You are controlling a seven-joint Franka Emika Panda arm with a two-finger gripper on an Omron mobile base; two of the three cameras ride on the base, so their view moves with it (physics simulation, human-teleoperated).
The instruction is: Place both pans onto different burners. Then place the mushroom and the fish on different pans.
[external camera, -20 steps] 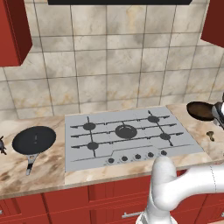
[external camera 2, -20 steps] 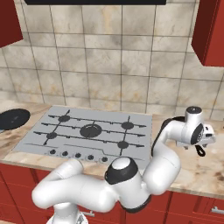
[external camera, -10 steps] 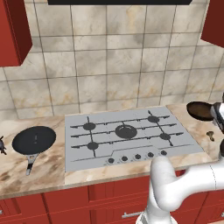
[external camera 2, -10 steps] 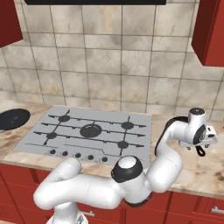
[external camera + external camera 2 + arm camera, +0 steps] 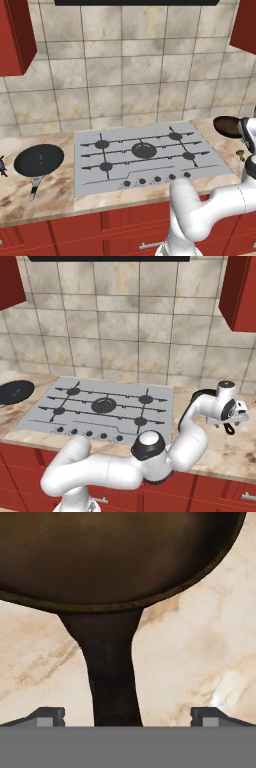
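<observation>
The deeper dark brown pan lies on the marble counter right of the cooktop, also seen as the brown pan. Its dark handle runs down between my fingertips without touching either. My gripper is open and astride that handle, seen from the side as the gripper. The wide black pan rests on the counter left of the cooktop, thin grey handle toward the front. The fish sits at the far left edge. The burners are bare. The mushroom is on the counter right of the cooktop.
The silver-grey cooktop has small knobs along its front. A tiled wall rises behind it, with red cabinets above at both sides. My arm bends over the counter's right end.
The hand has sunk slightly toward the brown pan's handle. The jaws stay open and both pans lie where they were.
</observation>
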